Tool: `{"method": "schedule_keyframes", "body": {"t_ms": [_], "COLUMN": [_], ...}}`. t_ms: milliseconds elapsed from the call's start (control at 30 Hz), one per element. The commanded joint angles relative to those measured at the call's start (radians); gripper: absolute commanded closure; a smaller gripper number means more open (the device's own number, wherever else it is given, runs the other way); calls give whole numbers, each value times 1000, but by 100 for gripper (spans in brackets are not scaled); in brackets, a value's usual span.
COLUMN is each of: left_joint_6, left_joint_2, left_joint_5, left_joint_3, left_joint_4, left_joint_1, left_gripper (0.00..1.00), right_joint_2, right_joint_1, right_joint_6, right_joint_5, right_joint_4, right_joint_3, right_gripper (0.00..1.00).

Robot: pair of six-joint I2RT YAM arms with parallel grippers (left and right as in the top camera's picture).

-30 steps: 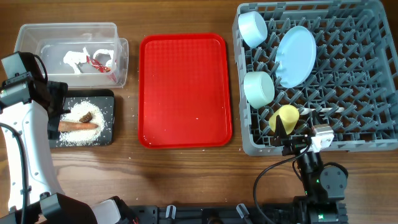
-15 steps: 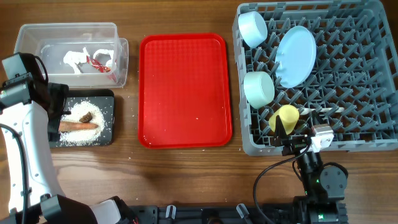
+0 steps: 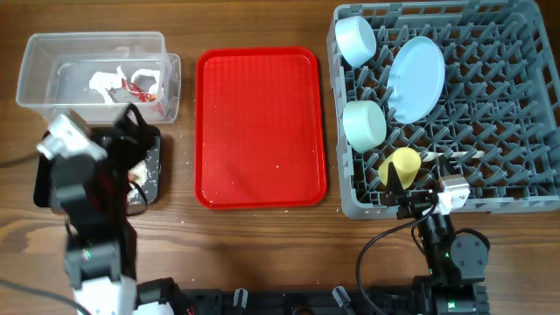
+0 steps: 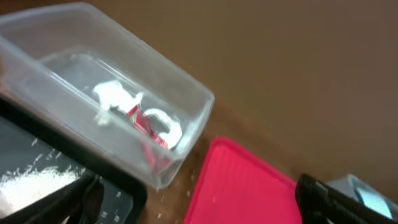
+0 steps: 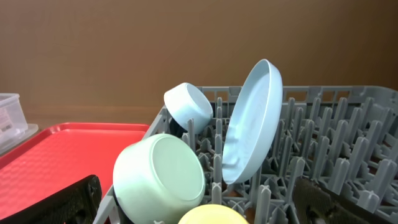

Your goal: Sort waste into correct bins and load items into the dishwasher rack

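The clear tub (image 3: 52, 61) holds the red wrapper (image 3: 140, 87) and white scraps (image 3: 105, 83); the left wrist view also shows the tub (image 4: 180, 93), wrapper (image 4: 143, 121) and scraps (image 4: 112, 93). My left gripper (image 3: 131, 131) is open and empty over the black tray (image 3: 150, 166), which has rice grains (image 4: 31, 177) on it. The carrot stick and brown lump are hidden under the arm. The grey rack (image 3: 490, 114) holds the blue bowl (image 3: 354, 39), blue plate (image 3: 416, 79), mint bowl (image 3: 365, 124), yellow cup (image 3: 402, 163) and white spoon (image 3: 455, 156). My right gripper (image 3: 407, 188) is open at the rack's front edge.
A red tray (image 3: 260, 127) lies between the bins and the rack, with a few loose grains on it. Some grains lie on the wooden table by the tub's corner (image 4: 186, 180). The right wrist view shows the mint bowl (image 5: 158, 177) and plate (image 5: 249, 121) standing in the pegs.
My left arm has swung from the table's left edge to over the black tray, now covering most of it. The right arm and the rack's contents have not moved.
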Motion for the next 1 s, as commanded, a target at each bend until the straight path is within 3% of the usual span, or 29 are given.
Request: {"method": "schedule_keyframes", "body": {"t_ms": [0,133,367,633,967], "left_joint_6": [96,162,192,191,187], "left_joint_2": [-161,-326,-568,-706,-709], "left_joint_5": [75,77,77,84,103], "left_joint_3": [-186,-319,-440,-531,-570], "left_joint_4": [122,204,206,204,101], "left_joint_1": [-20,-40,-40,-40,-49], "left_gripper": [0,0,0,0,0], "right_joint_2": [-8,-8,-8,-8,-8], "right_joint_1": [-2,-2,-2,-2,-2], "right_joint_6": [-10,-10,-11,-10,-11], "right_joint_5": [-11,-11,-11,-11,-11], "right_joint_4": [3,3,3,3,3], "right_joint_3": [-3,-3,-3,-3,-3], "right_gripper": [0,0,0,0,0]}}
